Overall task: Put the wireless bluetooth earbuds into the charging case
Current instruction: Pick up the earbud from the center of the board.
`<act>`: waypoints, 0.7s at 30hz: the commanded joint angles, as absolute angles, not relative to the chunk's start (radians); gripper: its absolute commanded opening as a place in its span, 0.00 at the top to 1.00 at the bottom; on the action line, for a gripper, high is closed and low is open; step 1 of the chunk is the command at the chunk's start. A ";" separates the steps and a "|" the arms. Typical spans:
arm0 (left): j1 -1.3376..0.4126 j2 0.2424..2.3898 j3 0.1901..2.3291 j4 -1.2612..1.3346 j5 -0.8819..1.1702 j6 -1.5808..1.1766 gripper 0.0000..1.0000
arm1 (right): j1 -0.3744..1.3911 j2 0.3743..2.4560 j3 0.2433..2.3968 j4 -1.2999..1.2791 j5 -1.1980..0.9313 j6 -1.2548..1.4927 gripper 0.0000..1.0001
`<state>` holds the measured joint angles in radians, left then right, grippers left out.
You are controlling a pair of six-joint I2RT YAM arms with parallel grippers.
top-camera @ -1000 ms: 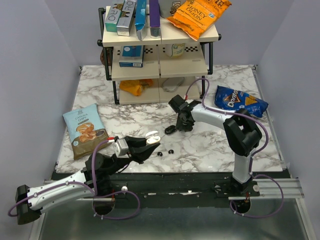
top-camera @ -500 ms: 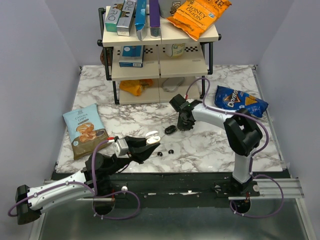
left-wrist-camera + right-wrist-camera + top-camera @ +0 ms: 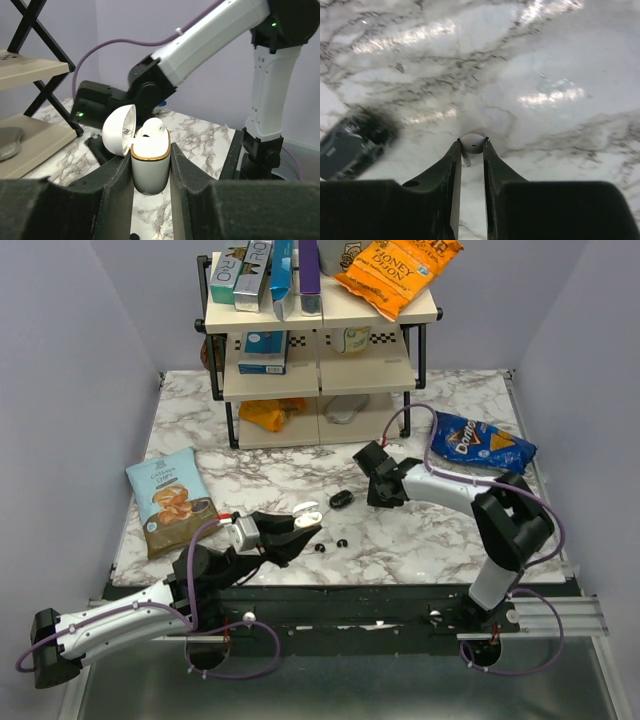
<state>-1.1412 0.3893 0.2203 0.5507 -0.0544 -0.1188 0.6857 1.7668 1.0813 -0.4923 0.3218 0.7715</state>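
We clamp the charging case (image 3: 150, 167) upright in the left jaws, lid open — so an earbud (image 3: 472, 143) can drop in. Right jaws pinch 1, prob. to carry over.

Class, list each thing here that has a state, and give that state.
White charging case: lid open, clamped by left gripper.
Earbud in case: seated in its socket.
Second earbud: pinched by right gripper.
Black oval object: lying loose on the marble table.
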 commanded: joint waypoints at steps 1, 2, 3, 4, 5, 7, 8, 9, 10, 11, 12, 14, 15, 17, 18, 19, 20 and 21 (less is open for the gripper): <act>-1.147 0.416 0.235 0.593 -0.087 -0.098 1.00 | 0.739 1.545 1.025 -0.451 0.454 0.674 0.99; -1.147 0.423 0.236 0.601 -0.089 -0.094 1.00 | 0.752 1.502 1.028 -0.439 0.468 0.652 0.99; -1.149 0.437 0.238 0.613 -0.089 -0.087 1.00 | 0.765 1.465 1.034 -0.437 0.485 0.637 0.99; -1.147 0.448 0.239 0.641 -0.089 -0.074 1.00 | 0.788 1.430 1.049 -0.436 0.500 0.597 0.99; -1.147 0.459 0.245 0.655 -0.095 -0.068 1.00 | 0.801 1.354 1.055 -0.419 0.503 0.574 0.99; -1.147 0.492 0.256 0.695 -0.100 -0.052 1.00 | 0.822 1.281 1.069 -0.403 0.489 0.508 0.99; -1.147 0.508 0.270 0.707 -0.101 -0.028 1.00 | 0.827 1.219 1.083 -0.384 0.482 0.488 0.99; -1.149 0.535 0.279 0.715 -0.103 -0.015 1.00 | 0.833 1.183 1.088 -0.374 0.471 0.468 0.99; -1.147 0.548 0.290 0.729 -0.103 -0.006 1.00 | 0.838 1.152 1.092 -0.364 0.441 0.427 0.99; -1.147 0.561 0.310 0.735 -0.103 0.029 1.00 | 0.841 1.126 1.095 -0.342 0.422 0.404 0.99; -1.146 0.589 0.319 0.742 -0.106 0.044 1.00 | 0.841 1.070 1.098 -0.333 0.407 0.385 0.99; -1.146 0.617 0.337 0.781 -0.113 0.067 1.00 | 0.844 1.017 1.101 -0.305 0.359 0.335 0.99; -1.143 0.653 0.347 0.791 -0.115 0.084 1.00 | 0.847 0.975 1.100 -0.293 0.333 0.313 0.99; -1.123 0.693 0.373 0.824 -0.098 0.089 1.00 | 0.850 0.931 1.088 -0.243 0.266 0.264 0.99; -1.115 0.742 0.383 0.840 -0.086 0.080 1.00 | 0.848 0.913 1.074 -0.224 0.241 0.255 0.99; -1.089 0.770 0.393 0.885 -0.051 0.069 1.00 | 0.850 0.878 1.062 -0.200 0.215 0.241 0.99; -1.077 0.797 0.411 0.909 -0.035 0.057 1.00 | 0.853 0.864 1.052 -0.151 0.174 0.241 0.99; -1.060 0.849 0.420 0.935 -0.019 0.043 1.00 | 0.851 0.850 1.045 -0.126 0.154 0.242 0.99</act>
<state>-1.1095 0.7322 0.3641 0.7895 -0.0788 0.0444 0.8417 0.9024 1.0828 -0.2623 0.3008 0.3202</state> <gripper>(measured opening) 0.366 0.265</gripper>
